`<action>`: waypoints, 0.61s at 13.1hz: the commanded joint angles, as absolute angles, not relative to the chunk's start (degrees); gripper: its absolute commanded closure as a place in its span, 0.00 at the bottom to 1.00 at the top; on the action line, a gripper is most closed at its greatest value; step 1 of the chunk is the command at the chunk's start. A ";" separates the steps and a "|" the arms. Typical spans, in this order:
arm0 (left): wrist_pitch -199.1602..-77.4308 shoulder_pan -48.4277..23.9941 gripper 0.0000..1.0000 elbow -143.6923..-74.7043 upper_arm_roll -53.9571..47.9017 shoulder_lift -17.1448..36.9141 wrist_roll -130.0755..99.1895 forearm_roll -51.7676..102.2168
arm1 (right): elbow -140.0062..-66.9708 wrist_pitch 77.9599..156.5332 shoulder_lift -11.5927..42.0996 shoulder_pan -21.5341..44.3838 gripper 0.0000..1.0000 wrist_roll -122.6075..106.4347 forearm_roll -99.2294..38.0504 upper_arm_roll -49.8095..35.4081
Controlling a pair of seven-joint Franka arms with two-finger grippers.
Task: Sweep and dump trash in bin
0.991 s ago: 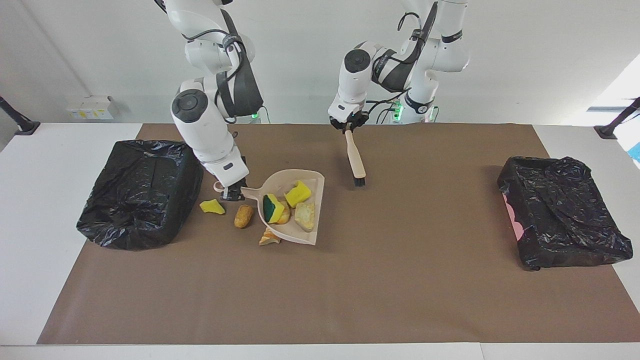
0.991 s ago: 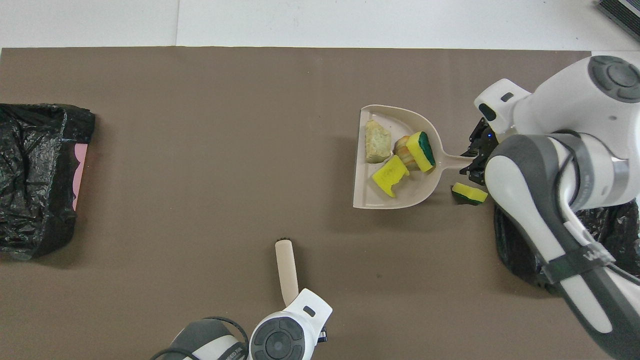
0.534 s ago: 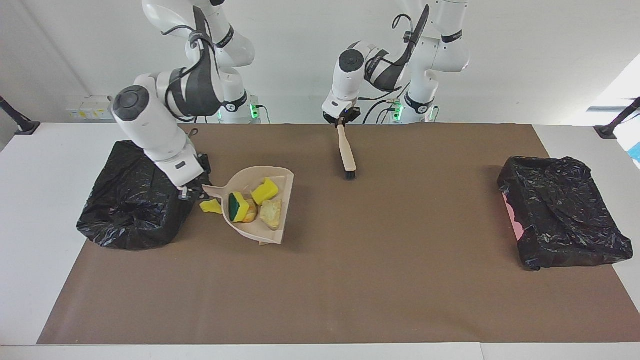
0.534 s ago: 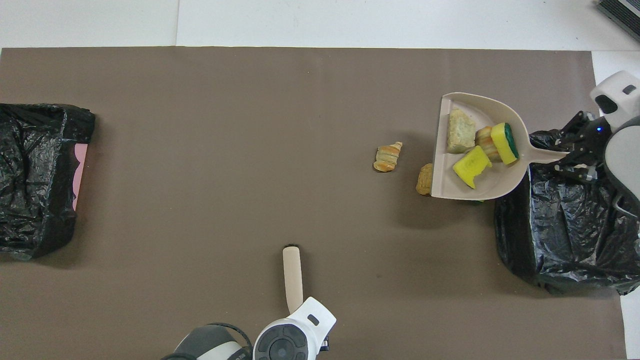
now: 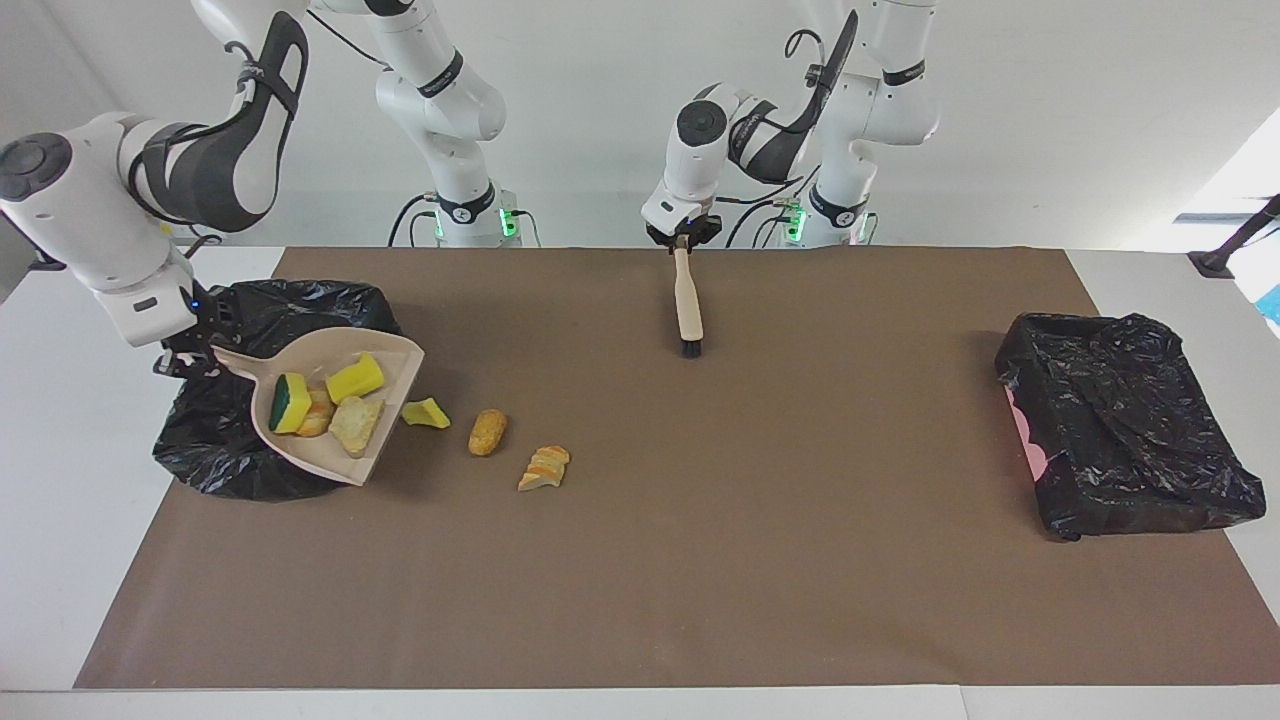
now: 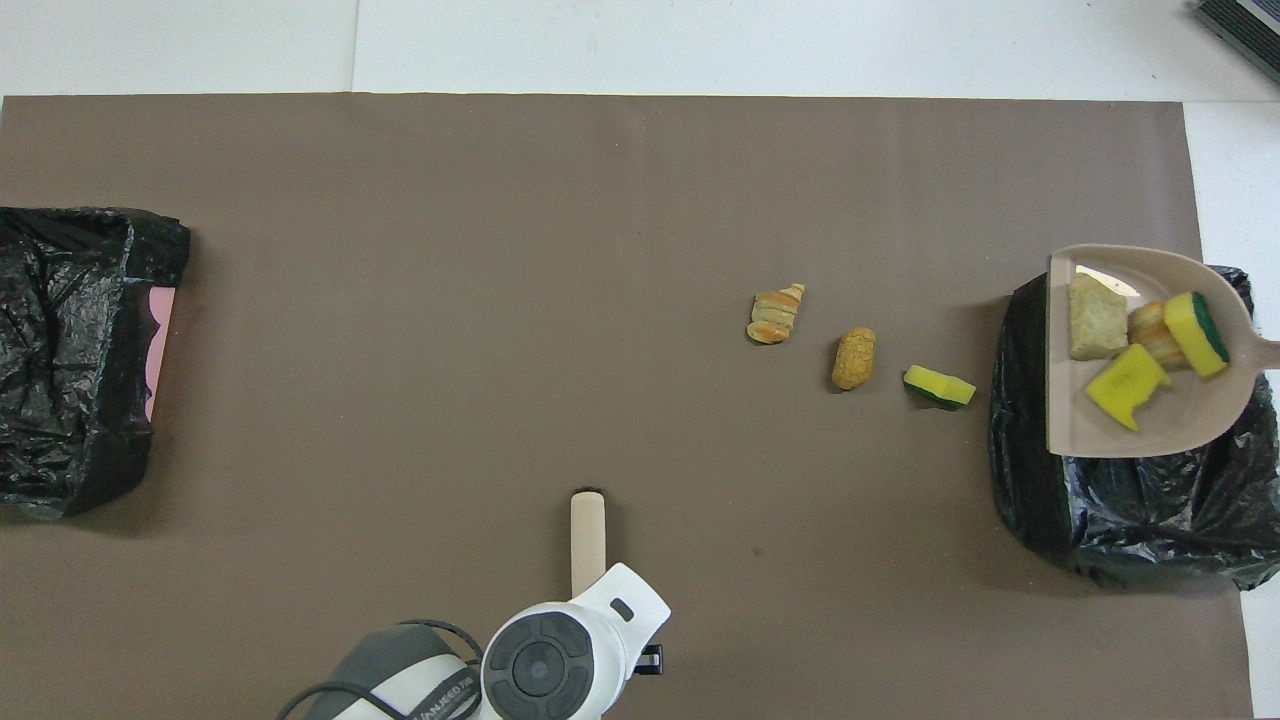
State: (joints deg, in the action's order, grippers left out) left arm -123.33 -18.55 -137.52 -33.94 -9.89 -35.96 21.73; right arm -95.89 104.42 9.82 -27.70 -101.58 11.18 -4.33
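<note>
White table (image 5: 60,560) under a brown mat (image 5: 700,580) filling most of the frame. On the mat: black-bagged bin (image 5: 215,455) at mid left, another black-bagged bin (image 5: 1125,430) at mid right, and left of centre a yellow sponge chunk (image 5: 425,413), tan bread piece (image 5: 487,432) and striped pastry piece (image 5: 545,468).

1. Facing view: high camera across the table, looking at both robots; arm bases along its top edge, whole brown mat (image 5: 700,560) in frame, seen from a distance.
2. Overhead view: high above the robots' end, looking forward and steeply down; the arms enter from its bottom edge.
3. Half a turn apart, sides swapped.
4. Shared: mat, dustpan (image 5: 330,455) (image 6: 1150,435), both black-bagged bins (image 5: 1130,440) (image 6: 70,350).
</note>
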 commanded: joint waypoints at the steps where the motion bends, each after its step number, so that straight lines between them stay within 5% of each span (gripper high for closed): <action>1: -122.00 -17.40 0.00 -130.28 -28.34 -8.35 -32.96 13.42 | -96.50 104.85 6.86 -31.37 1.00 -107.47 12.92 -5.01; 8: -102.15 -16.97 0.00 -103.92 -5.91 -6.24 -10.23 1.23 | -107.55 107.66 0.02 -26.64 1.00 -99.00 29.68 -5.19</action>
